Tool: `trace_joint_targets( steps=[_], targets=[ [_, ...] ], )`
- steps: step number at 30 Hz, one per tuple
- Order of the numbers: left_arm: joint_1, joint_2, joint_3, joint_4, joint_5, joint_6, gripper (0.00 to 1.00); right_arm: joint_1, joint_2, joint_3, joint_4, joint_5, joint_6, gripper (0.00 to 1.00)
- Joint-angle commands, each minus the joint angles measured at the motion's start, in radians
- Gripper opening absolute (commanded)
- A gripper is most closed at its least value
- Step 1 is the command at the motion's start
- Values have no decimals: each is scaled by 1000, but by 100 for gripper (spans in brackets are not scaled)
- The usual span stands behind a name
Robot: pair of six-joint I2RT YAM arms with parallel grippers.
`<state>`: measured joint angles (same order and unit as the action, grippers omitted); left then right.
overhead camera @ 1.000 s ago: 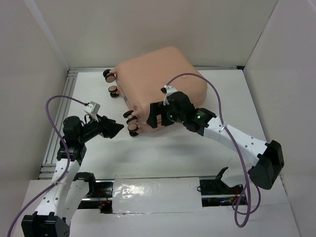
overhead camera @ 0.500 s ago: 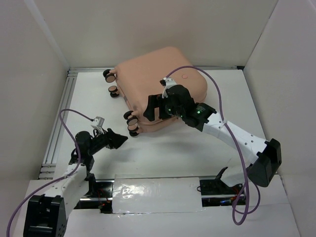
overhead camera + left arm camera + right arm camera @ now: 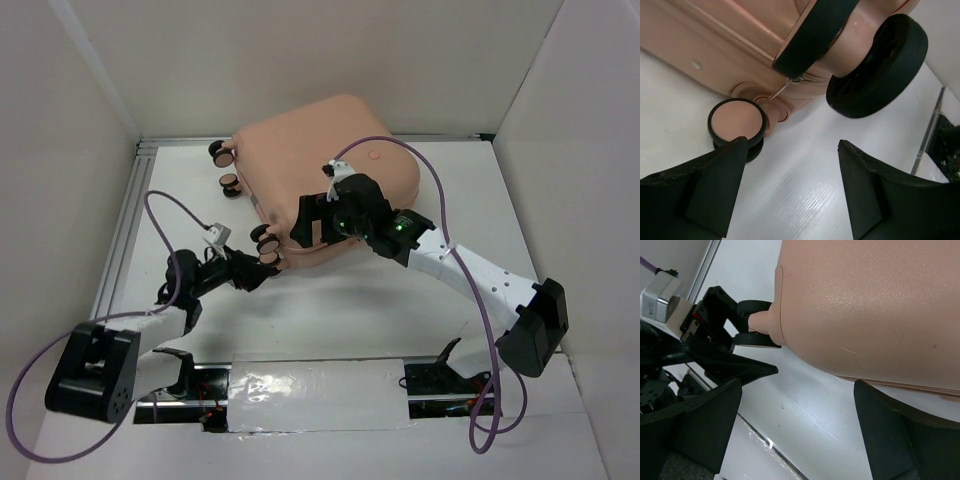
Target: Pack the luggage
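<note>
**Two end effectors wide open at closed luggage**

Luggage (image 3: 320, 170): lies flat and closed on the desk (image 3: 380, 310), toward the far wall. The peach shell faces up and the wheels (image 3: 229, 183) point to the left side. The left wrist view shows the zip seam shut.

Left end effector (image 3: 258, 274): sits low over the desk, just beside the near-left corner of the luggage. Its fingers (image 3: 715, 185) stand wide apart with only bare desk between them. One fingertip is just beside the nearest wheel (image 3: 737, 122). I cannot tell whether it touches.

Right end effector (image 3: 310, 220): positioned over the near edge of the shell, right of the left one. It is spread wide. In the right wrist view the shell lies ahead of it and is not pinched. I cannot tell whether it touches the shell.
</note>
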<state>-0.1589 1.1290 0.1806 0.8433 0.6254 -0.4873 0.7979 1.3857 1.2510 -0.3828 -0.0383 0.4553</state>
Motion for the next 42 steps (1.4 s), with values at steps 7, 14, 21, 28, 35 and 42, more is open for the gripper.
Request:
trace_joint_targets(
  steps=[7, 14, 21, 28, 35, 42],
  targets=[
    [5, 247, 157, 269, 255, 95, 77, 23, 6, 5, 56, 37, 13, 99],
    [5, 328, 198, 250, 298, 141, 61, 23, -13, -4, 56, 77, 22, 99],
    [5, 374, 221, 283, 298, 131, 44, 23, -13, -4, 56, 77, 31, 99],
    [5, 413, 260, 292, 263, 122, 48, 23, -13, -4, 47, 86, 40, 99],
    [5, 413, 260, 269, 208, 154, 47, 23, -24, -13, 47, 95, 40, 99],
    [-4, 448, 280, 296, 220, 136, 56, 23, -13, -4, 47, 104, 31, 99]
  ],
)
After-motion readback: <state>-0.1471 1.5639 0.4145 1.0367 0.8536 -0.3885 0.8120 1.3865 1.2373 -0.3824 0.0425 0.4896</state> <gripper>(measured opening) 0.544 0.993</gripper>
